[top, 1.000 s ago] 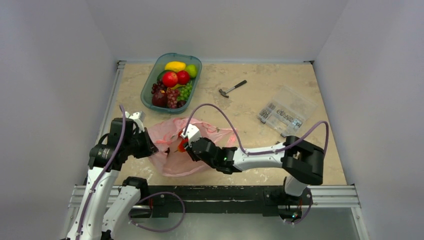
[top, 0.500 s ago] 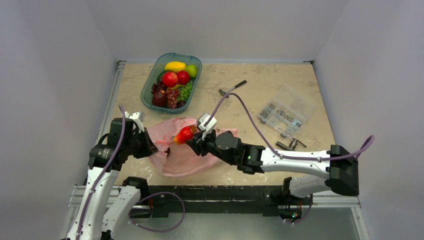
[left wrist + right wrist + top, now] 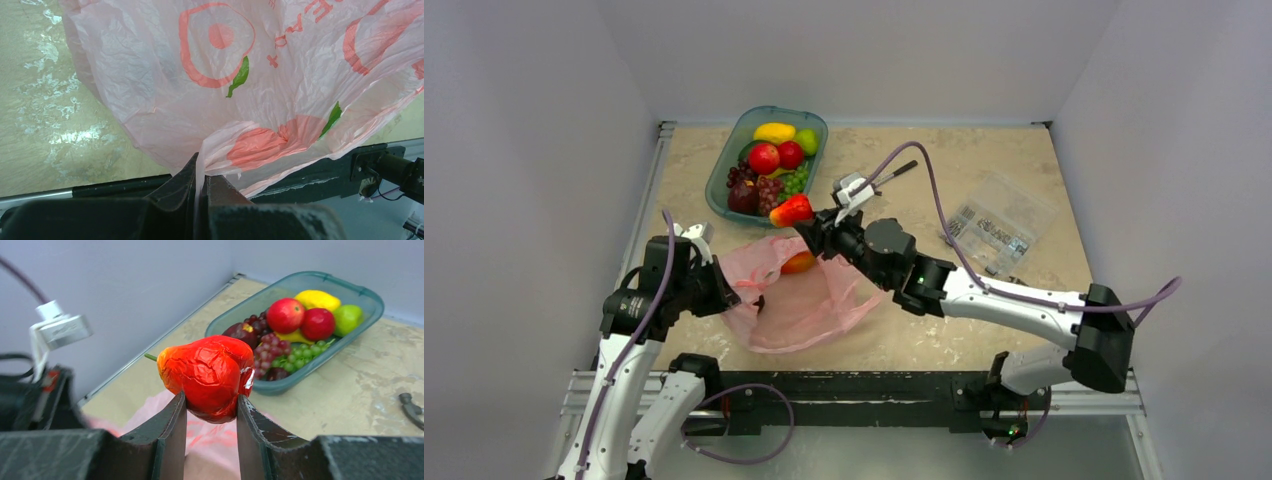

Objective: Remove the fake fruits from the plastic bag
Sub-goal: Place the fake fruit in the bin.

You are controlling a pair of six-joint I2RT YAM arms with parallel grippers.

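Pinching a gathered fold at the near-left edge of the pink plastic bag (image 3: 799,305), the left gripper (image 3: 200,186) has its jaws clamped tight on the thin film. The left wrist view shows the crinkled sheet, printed with red rings and green leaf marks, fanning away from that grip. The bag lies on the near-left part of the table (image 3: 1044,170), between the two arms, and an orange fruit (image 3: 798,263) shows at its far, open end. Reaching in from the near right across the bag, the right gripper (image 3: 211,400) grasps a red fake fruit (image 3: 207,372) with wrinkled skin and a short green stem. The fruit is squeezed between the two fingers and held in the air, clear of the bag and just past its far edge. Just beyond it sits the teal tray (image 3: 724,165), holding two red apples (image 3: 764,158), a yellow fruit (image 3: 774,131), a green fruit (image 3: 807,140), a dark purple fruit (image 3: 743,196) and bunches of purple and green grapes (image 3: 794,184). Right of the tray a small hammer (image 3: 889,177) lies on the table, and a clear parts box (image 3: 999,225) rests farther right.
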